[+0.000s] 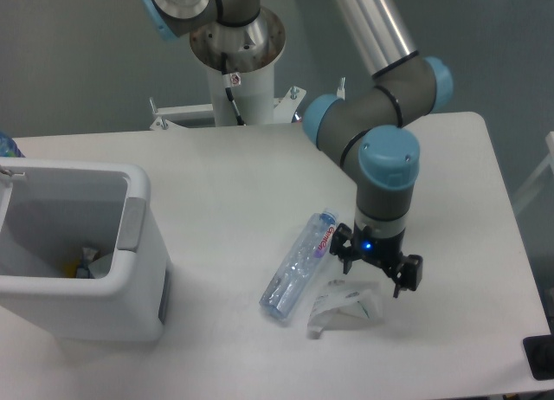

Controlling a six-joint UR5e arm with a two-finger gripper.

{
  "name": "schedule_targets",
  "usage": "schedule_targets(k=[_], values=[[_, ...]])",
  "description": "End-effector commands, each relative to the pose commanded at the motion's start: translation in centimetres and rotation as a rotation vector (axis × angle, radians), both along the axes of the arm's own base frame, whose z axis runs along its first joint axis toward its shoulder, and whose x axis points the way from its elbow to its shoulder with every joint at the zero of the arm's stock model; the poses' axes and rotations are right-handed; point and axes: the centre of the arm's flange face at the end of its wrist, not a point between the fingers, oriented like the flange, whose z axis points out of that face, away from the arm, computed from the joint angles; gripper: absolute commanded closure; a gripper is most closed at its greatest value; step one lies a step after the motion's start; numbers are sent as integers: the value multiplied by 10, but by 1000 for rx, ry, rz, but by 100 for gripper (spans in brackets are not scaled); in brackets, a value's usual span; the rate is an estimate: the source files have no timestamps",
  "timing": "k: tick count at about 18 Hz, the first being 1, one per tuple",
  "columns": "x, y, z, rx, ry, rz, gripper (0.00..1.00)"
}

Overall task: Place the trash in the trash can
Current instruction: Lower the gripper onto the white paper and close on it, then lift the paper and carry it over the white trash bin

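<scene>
The fixed camera is looking down on a white rectangular table (234, 170) with rounded corners, standing in a room with a plain grey floor (78, 62) filling the background. The white cylindrical robot pedestal (241, 80) is rising behind the table's far edge, and the grey jointed arm with light-blue joint caps (381, 114) is reaching from the top of the frame down over the right half of the surface. The black two-finger gripper (377, 267) is pointing downward with its fingers spread apart, holding nothing, and a small blue light is glowing on its body. It is hanging just above the crumpled white paper wrapper with green marks (344, 306), which is lying on the table near the front edge. The clear crushed plastic water bottle with a blue cap and red-lettered label (300, 265) is lying on its side just left of the wrapper, running diagonally with the cap toward the gripper. The boxy white plastic trash can with a thick rim and grey handle plate (130, 270) is sitting at the table's left edge, well apart from both pieces of trash, with some scraps showing at its bottom. A dark object (540, 358) is cut off by the lower right corner.
</scene>
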Motion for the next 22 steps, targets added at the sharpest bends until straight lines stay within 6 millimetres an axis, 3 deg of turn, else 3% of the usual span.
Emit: schedule_targets(k=[1, 2, 5, 6, 9, 10, 15, 17, 22], values=[[-2, 2, -6, -6, -3, 1, 10], [-2, 6, -11, -11, -8, -4, 25], [0, 8, -12, -14, -6, -25, 87], [0, 8, -9, -14, 1, -43, 100], [-1, 9, -1, -6, 6, -62, 100], [-5, 9, 16, 7, 23, -61, 100], [-2, 6, 63, 54, 50, -53, 100], [7, 7, 94, 109, 37, -59, 100], [50, 10, 198, 352, 17, -39, 100]])
